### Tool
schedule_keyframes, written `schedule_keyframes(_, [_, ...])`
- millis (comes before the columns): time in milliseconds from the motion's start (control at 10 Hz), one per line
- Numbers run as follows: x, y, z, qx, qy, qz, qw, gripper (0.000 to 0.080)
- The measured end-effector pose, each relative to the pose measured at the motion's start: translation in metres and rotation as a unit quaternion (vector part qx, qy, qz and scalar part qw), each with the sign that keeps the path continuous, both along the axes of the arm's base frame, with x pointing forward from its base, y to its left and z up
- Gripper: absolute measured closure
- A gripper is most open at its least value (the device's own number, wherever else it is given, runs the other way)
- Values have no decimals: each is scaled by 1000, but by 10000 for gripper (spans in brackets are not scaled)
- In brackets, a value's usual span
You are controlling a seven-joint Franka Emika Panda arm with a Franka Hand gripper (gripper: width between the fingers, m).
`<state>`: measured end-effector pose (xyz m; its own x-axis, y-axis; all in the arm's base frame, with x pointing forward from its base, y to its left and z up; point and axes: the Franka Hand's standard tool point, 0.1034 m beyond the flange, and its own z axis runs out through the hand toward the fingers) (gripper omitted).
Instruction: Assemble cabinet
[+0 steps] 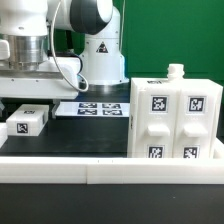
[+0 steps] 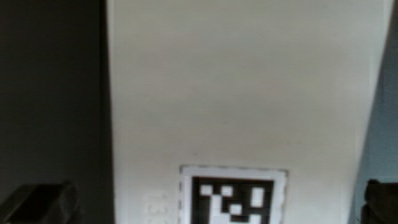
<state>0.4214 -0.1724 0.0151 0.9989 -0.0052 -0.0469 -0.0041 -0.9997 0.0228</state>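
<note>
The cabinet (image 1: 171, 118) is a large white box with several black-and-white tags. It stands upright at the exterior view's right, with a small knob (image 1: 177, 71) on top. A small white block with two tags (image 1: 28, 122) lies on the dark table at the exterior view's left. My gripper (image 1: 27, 100) hangs just above this block. In the wrist view the block (image 2: 240, 90) fills the middle, one of its tags (image 2: 233, 195) low between my fingers. My gripper (image 2: 205, 205) is open, with a dark gap between the left finger (image 2: 36, 205) and the block; the right finger (image 2: 379, 200) sits by the block's edge.
The marker board (image 1: 100, 108) lies flat on the table between the block and the cabinet. The arm's white base (image 1: 100, 55) stands behind it. A white rail (image 1: 100, 170) runs along the table's front edge.
</note>
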Motion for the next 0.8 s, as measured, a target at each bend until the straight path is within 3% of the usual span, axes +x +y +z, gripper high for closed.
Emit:
schedule_keyframes(200, [1,1,0,0,0,3,1000,234])
schedule_keyframes(800, [2,2,2,1,0,5,1000,242])
